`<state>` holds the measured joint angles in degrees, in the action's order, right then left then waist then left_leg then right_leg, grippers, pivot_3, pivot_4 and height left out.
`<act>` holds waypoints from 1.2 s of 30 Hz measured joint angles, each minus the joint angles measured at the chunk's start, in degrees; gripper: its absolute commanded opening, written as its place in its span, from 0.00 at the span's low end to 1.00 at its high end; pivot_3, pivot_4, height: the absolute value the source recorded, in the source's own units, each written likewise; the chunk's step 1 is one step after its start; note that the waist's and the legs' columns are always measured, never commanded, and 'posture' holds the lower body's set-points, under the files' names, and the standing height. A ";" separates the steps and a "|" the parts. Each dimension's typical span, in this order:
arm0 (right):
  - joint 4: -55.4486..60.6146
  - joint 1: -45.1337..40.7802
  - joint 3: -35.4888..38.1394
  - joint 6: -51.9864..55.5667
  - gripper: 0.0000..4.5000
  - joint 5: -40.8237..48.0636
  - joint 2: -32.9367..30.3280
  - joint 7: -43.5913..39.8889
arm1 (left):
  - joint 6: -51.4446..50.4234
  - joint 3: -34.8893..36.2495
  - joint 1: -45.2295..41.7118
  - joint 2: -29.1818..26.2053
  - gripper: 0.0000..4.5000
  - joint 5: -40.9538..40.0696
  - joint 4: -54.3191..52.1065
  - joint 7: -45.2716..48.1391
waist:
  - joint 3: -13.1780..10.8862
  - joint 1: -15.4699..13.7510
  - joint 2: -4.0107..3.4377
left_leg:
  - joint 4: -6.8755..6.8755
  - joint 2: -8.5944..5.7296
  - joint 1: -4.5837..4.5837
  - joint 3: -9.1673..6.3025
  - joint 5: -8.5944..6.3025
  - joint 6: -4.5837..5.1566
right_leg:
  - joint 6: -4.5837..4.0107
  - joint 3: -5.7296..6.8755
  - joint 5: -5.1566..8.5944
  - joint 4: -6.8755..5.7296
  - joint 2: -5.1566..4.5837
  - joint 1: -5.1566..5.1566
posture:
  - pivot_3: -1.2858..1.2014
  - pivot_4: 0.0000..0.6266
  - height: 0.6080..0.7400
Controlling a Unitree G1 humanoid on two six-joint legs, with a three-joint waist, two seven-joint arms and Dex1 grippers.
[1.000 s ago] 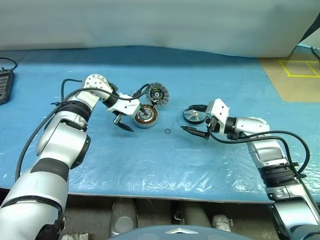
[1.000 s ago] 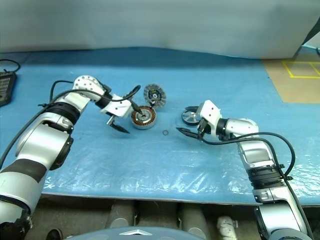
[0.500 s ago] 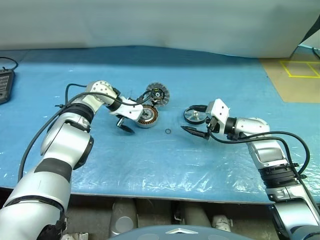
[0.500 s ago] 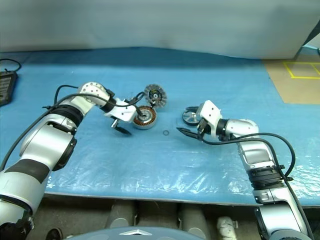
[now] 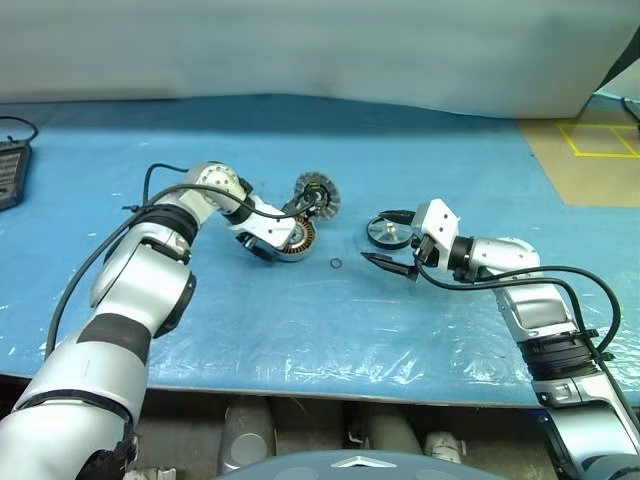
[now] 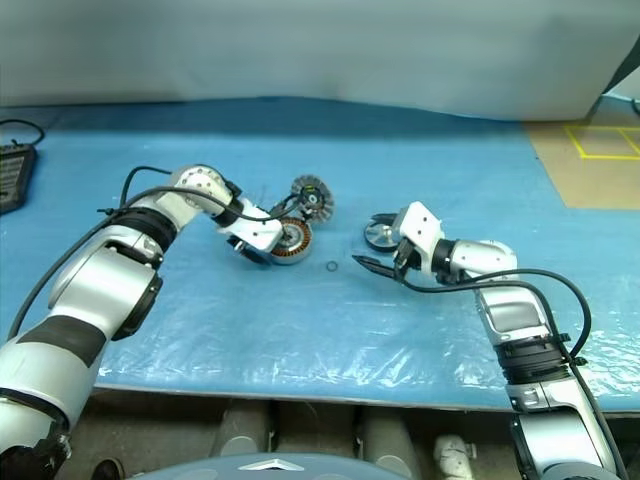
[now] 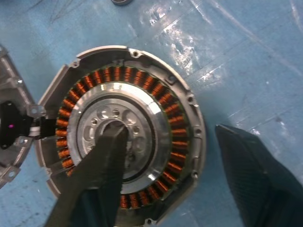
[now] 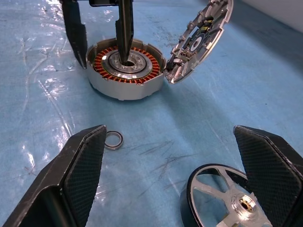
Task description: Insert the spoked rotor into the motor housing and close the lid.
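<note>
The motor housing [image 5: 292,238], a silver cup with copper windings, sits on the blue sheet left of centre. My left gripper [image 5: 275,243] points steeply down and straddles the housing's wall. One finger [image 7: 106,161] stands in the dark centre hole, the other finger [image 7: 251,179] outside the rim with a narrow gap. The lid [image 5: 316,191] leans tilted against the housing's far side, joined to it by wires. The spoked rotor [image 5: 388,232] lies flat on the sheet between the wide-apart fingers of my open right gripper [image 8: 168,137], untouched.
A small dark ring [image 5: 335,263] lies on the sheet between housing and rotor. A black device [image 5: 8,170] sits at the far left edge. Brown board with yellow tape [image 5: 590,150] is at the back right. The table's front edge [image 5: 330,395] runs below both arms.
My left gripper swung right and down from beside the housing onto it, one finger entering the centre hole, and its fingers narrowed. The right arm and rotor stayed still.
</note>
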<state>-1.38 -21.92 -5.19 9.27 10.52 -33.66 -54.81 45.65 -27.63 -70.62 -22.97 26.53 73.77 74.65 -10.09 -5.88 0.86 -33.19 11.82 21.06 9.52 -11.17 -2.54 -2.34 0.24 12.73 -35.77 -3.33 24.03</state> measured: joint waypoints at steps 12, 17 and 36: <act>0.68 0.72 0.06 -0.02 1.00 0.00 0.00 0.72 | -7.97 0.92 0.99 1.08 0.47 0.27 -0.33 -5.04 | 0.06 -0.28 -0.11 | 0.09 -0.02 -1.05 0.01 -0.02 0.01 | -0.10 -0.05 0.10 0.10 -0.28 -1.02 | 0.52 0.24 1.00; 1.51 1.73 0.06 -0.02 1.00 0.03 0.01 1.11 | -18.80 3.31 2.03 1.01 0.47 -4.11 -5.94 4.33 | 0.05 -0.17 -0.10 | 0.23 0.00 -0.87 0.05 0.00 0.00 | -0.10 -0.04 0.10 0.34 -0.25 -0.86 | 0.52 0.24 1.00; 1.86 1.89 -0.04 -0.06 1.00 0.58 0.34 1.02 | -72.73 -6.85 20.26 -16.35 0.47 -24.90 -68.74 17.31 | 0.01 0.51 -0.17 | 0.72 0.05 0.26 0.22 0.06 -0.11 | -0.41 0.09 0.32 0.23 0.01 0.50 | 0.52 0.24 1.00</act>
<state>0.48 -20.03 -5.23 9.21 11.09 -33.31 -53.79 -27.08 -34.48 -50.37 -39.32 1.63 5.03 91.97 -10.08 -5.36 0.69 -32.47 11.87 21.32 9.74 -11.12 -2.65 -2.75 0.33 13.04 -35.54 -3.32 24.53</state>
